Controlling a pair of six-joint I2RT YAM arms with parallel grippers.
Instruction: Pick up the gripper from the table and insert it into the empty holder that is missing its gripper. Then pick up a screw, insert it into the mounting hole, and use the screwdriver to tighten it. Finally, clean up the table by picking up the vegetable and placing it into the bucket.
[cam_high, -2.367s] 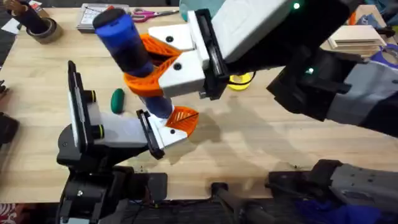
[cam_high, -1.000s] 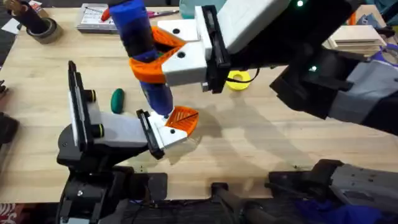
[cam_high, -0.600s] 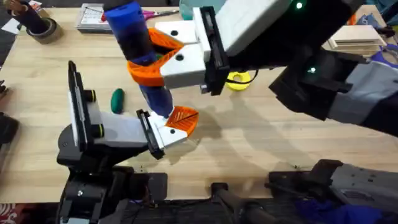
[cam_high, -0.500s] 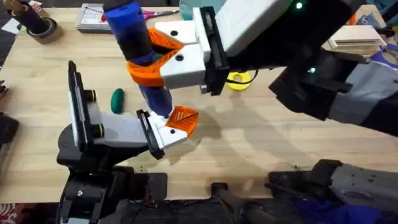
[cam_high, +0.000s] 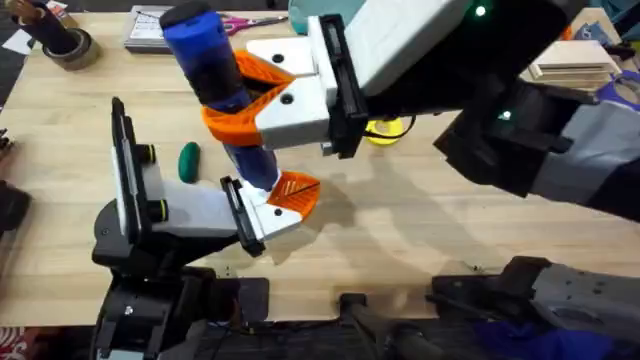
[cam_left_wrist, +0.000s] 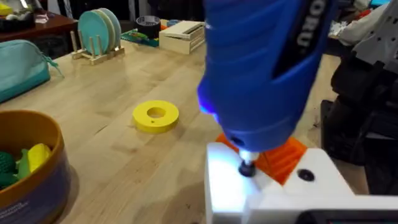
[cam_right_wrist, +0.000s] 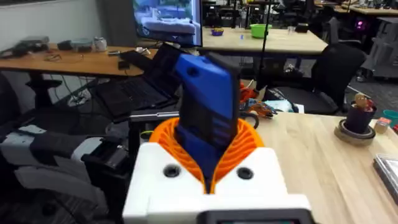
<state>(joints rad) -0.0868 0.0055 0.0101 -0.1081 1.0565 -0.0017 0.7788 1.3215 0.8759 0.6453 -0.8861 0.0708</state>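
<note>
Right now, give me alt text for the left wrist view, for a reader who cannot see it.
A blue screwdriver stands tip-down, its thin metal tip meeting the white holder, where an orange gripper wedge sits beside the tip. Behind, on the wooden table, lies a flat yellow ring; a bucket holding green and yellow toys stands nearer.

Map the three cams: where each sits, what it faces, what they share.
Overhead: above the bases, looking down and forward at the table; both arms show.
Left wrist: on the left arm, looking at the screwdriver tip on the white holder.
Right wrist: on the right arm; right claw shut on the screwdriver.
Shared: all three show the screwdriver.
</note>
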